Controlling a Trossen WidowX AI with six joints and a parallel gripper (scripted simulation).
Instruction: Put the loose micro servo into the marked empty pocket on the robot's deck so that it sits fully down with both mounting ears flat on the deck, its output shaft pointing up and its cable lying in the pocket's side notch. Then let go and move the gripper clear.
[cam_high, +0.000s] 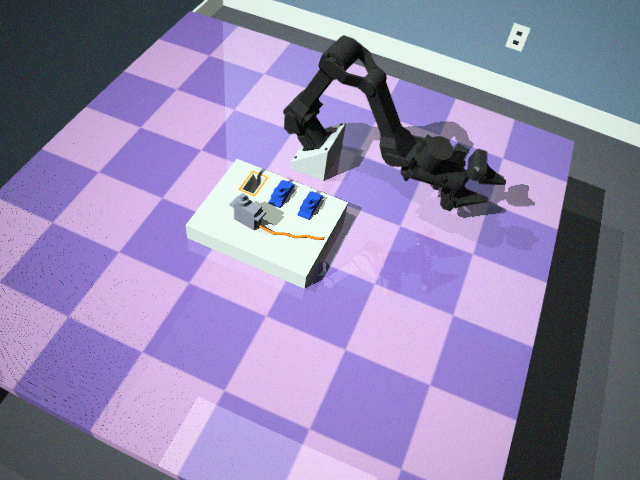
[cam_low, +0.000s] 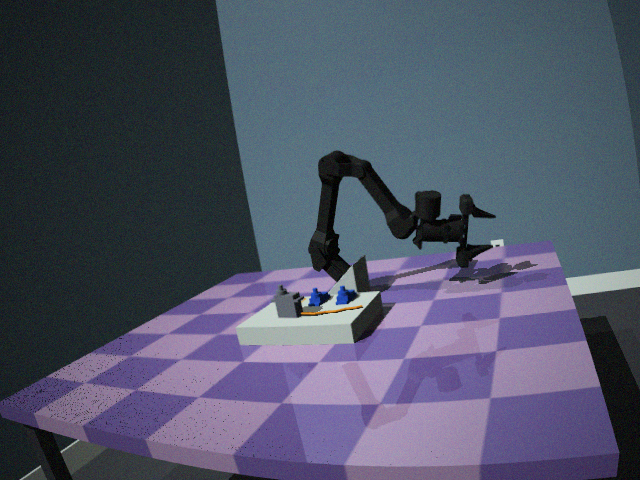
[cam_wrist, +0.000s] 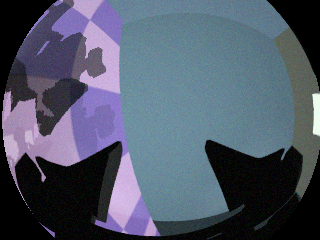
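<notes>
Purple checkered tabletop (cam_high: 320, 372) lies below the jaws, spread wide, holding nothing, touching nothing.

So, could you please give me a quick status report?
Hand open, empty, far from the deck. Grey servo loose on deck beside marked pocket, unseated. Nothing blocking.

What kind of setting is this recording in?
Probably a benchtop assembly station indoors: a purple checkered table, a white deck holding blue servos, and a wall outlet behind.
</notes>
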